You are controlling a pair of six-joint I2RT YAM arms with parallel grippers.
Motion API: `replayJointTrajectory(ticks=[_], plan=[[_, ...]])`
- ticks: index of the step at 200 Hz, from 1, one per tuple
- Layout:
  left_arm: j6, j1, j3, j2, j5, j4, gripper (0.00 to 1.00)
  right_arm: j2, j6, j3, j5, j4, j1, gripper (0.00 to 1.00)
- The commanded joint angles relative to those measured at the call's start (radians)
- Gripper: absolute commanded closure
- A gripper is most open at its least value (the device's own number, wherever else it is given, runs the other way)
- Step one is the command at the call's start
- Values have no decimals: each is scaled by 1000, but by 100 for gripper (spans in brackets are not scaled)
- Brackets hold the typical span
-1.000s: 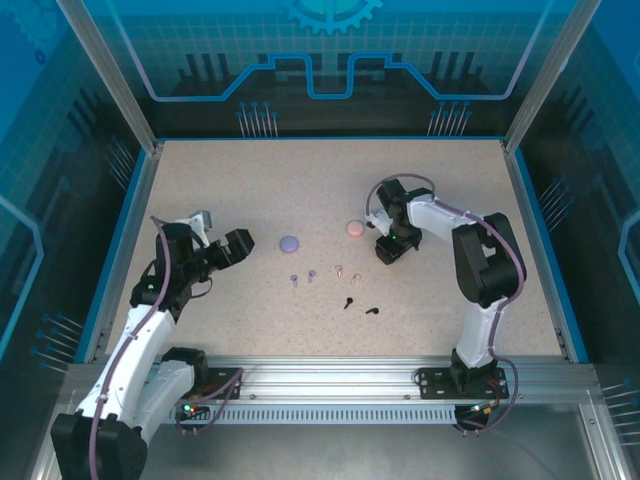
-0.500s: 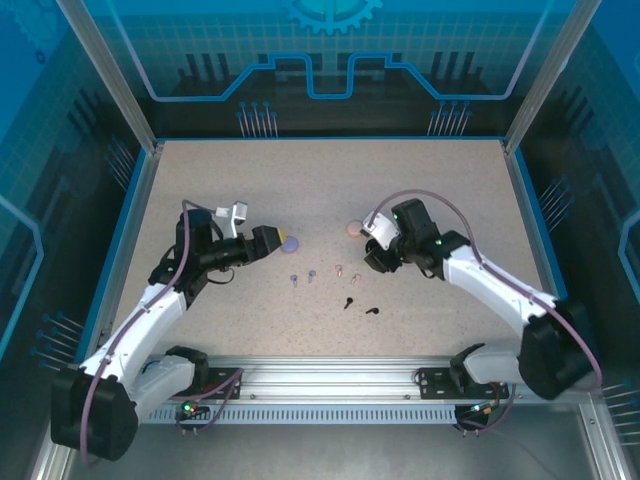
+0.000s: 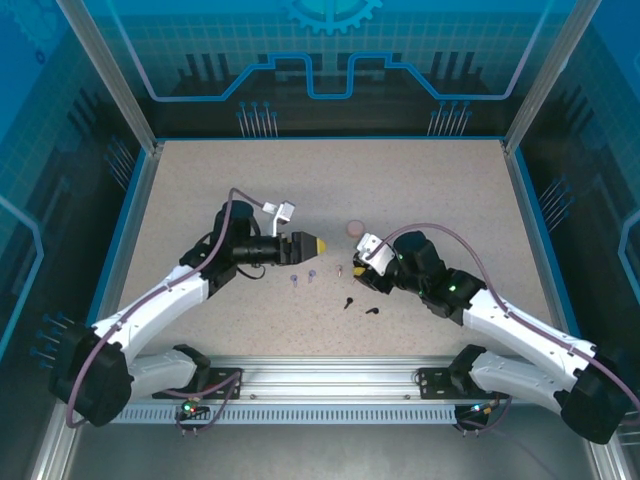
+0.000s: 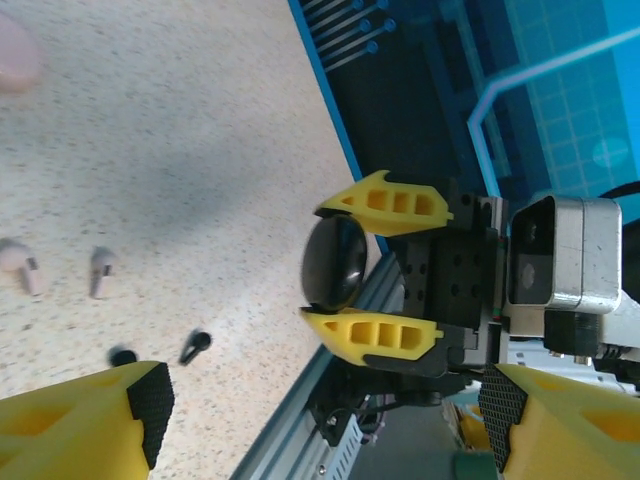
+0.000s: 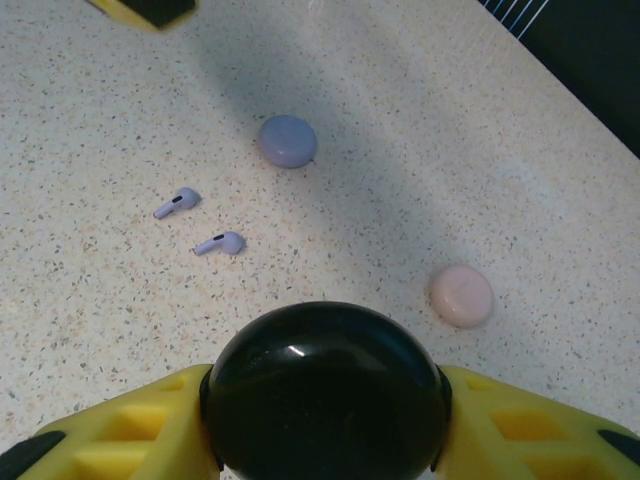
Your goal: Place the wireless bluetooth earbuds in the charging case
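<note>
My right gripper (image 4: 345, 265) is pinching the black charging case (image 5: 325, 380) between its yellow fingers, held up off the table (image 3: 420, 180) with its domed face towards the wrist camera. As far as I can tell, the case is closed. My left gripper (image 3: 312, 245) has its fingers spread wide with nothing between them. It points across at the right gripper from near the lilac case (image 5: 288, 140). That case lies flat on the table and looks closed, as does the pink case (image 5: 462, 296) further back. None of the buds has gone in. The two lilac earbuds (image 5: 177, 203) lie loose, close together, just in front of their case. The two pink earbuds (image 4: 100, 270) lie side by side near the middle of the table. The two black earbuds (image 3: 348, 302) rest a little nearer the arms, close to the right gripper. I'd say the task has barely begun: one case is in hand and all six buds are out. Next I expect to have to open the black case, probably with the free left gripper while the right keeps its grip. Then each black bud has to be picked up and seated in its well, and the same goes for the lilac and pink sets. The buds are tiny and stemmed, so I expect picking them up to be fiddly.
</note>
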Motion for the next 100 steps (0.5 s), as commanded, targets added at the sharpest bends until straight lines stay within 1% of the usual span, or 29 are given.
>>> replayJointTrajectory(ticks=[1, 40, 72, 100], plan=[[9, -45, 54, 32, 14, 19, 17, -19, 2, 1, 43, 42, 26, 51], [48, -105, 99, 88, -10, -18, 18, -20, -1, 17, 47, 42, 51, 51], [61, -146, 128, 140, -14, -20, 23, -11, -3, 29, 49, 44, 66, 51], [69, -170, 151, 185, -14, -22, 29, -6, -2, 37, 47, 49, 71, 51]])
